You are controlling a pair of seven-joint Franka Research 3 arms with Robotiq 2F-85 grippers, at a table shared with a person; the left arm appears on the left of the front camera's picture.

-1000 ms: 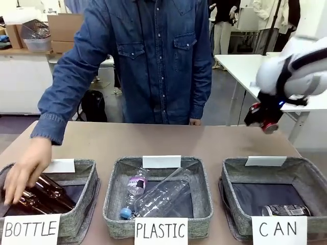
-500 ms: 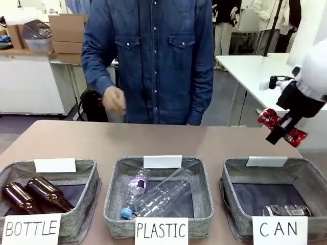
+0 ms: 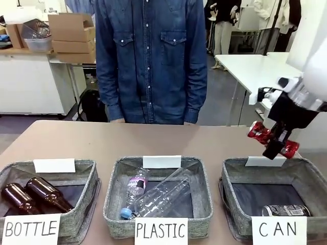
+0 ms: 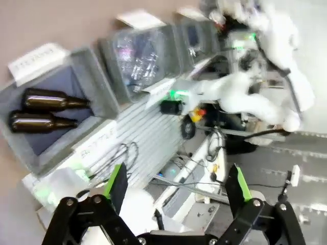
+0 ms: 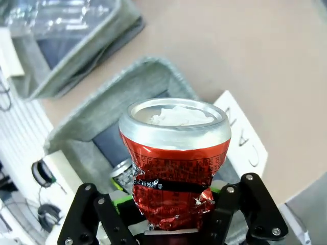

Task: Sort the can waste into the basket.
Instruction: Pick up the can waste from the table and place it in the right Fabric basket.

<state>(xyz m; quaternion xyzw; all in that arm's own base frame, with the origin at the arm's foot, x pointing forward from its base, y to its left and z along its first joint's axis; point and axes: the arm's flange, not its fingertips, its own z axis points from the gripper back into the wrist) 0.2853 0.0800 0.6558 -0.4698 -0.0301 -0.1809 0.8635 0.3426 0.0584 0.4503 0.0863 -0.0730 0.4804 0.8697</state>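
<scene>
Along the tabletop's near edge sit three grey baskets. At the left corner, one signed "BOTTLE" holds two brown bottles; the left gripper has its fingers spread wide, holding nothing. The middle basket signed "PLASTIC" holds clear bottles. At the right corner, the "CAN" basket holds a dark can. Above its far rim, the right gripper clamps the dented red can.

Two brown glass bottles lie in the BOTTLE basket (at nine o'clock); clear plastic bottles fill the PLASTIC basket.
</scene>
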